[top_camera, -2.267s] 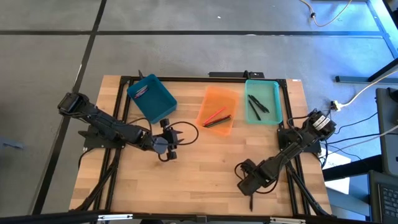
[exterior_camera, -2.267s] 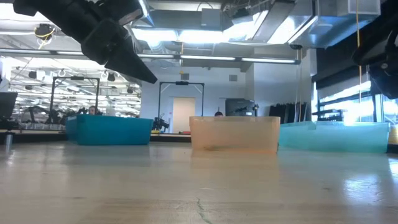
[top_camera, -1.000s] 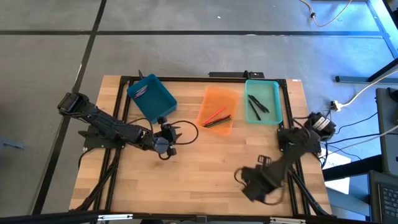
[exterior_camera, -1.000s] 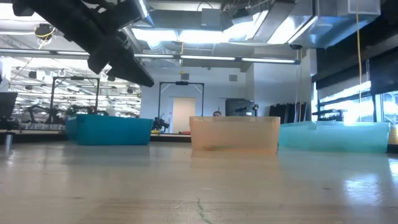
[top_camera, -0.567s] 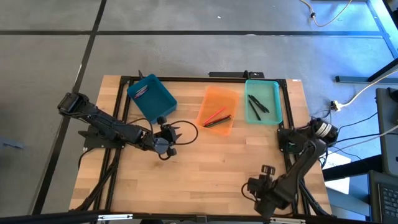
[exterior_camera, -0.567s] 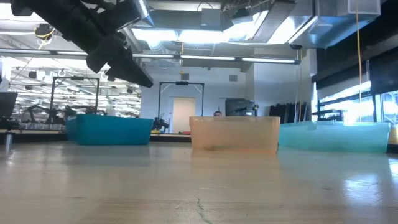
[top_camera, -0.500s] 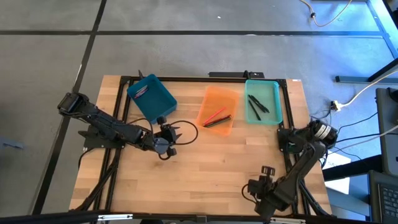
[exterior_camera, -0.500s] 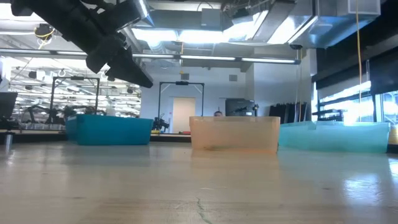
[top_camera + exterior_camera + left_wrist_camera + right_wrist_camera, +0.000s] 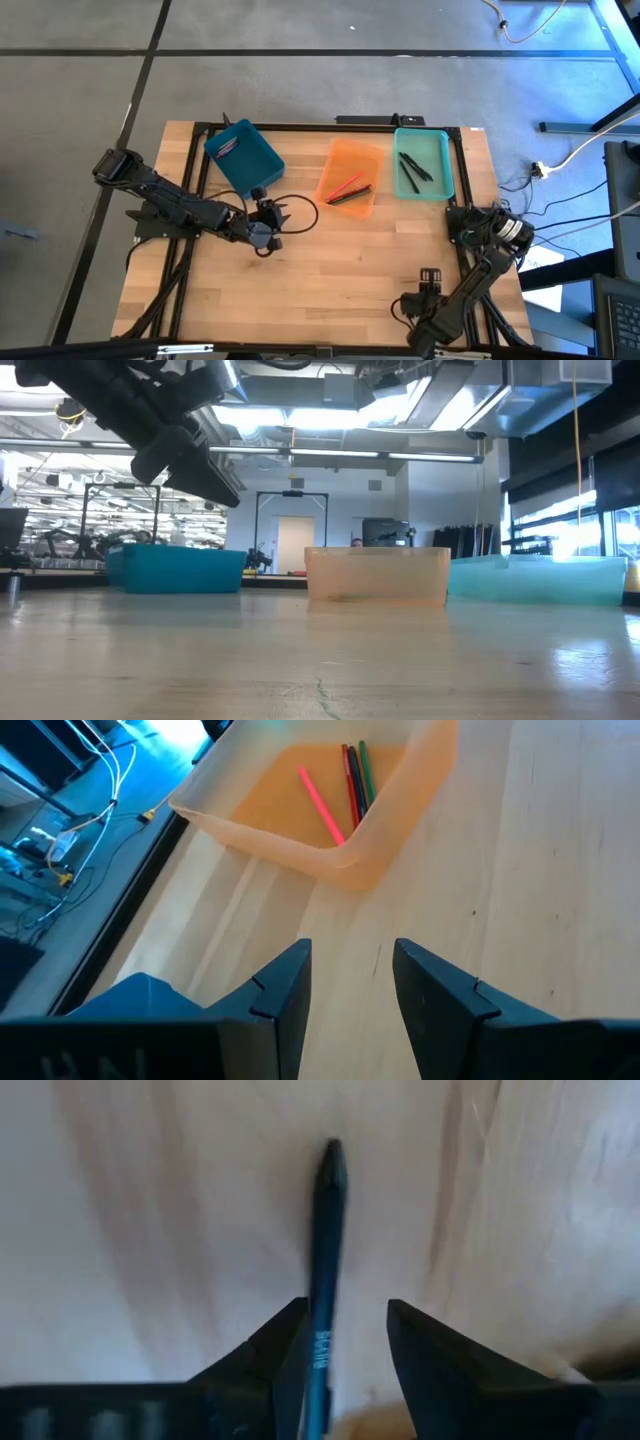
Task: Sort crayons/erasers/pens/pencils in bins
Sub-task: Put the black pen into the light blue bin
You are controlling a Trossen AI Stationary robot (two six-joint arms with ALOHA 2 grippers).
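Note:
A dark blue pen (image 9: 327, 1230) lies flat on the wooden table near its front edge. My right gripper (image 9: 345, 1340) is low over it and open, with one finger on each side of the pen. I cannot tell whether either finger touches the pen. In the high view my right gripper (image 9: 425, 300) hides the pen. My left gripper (image 9: 350, 990) is open and empty. It hangs above the table just in front of the blue bin in the high view (image 9: 285, 213).
Three bins stand along the far side. The blue bin (image 9: 243, 156) holds a few thin sticks. The orange bin (image 9: 352, 178) holds red and dark sticks. The teal bin (image 9: 422, 163) holds dark pens. Bare wood lies between the bins and the front edge.
My right gripper has swung toward the table's near edge and a little to the right. It now hangs over the pen at the front edge.

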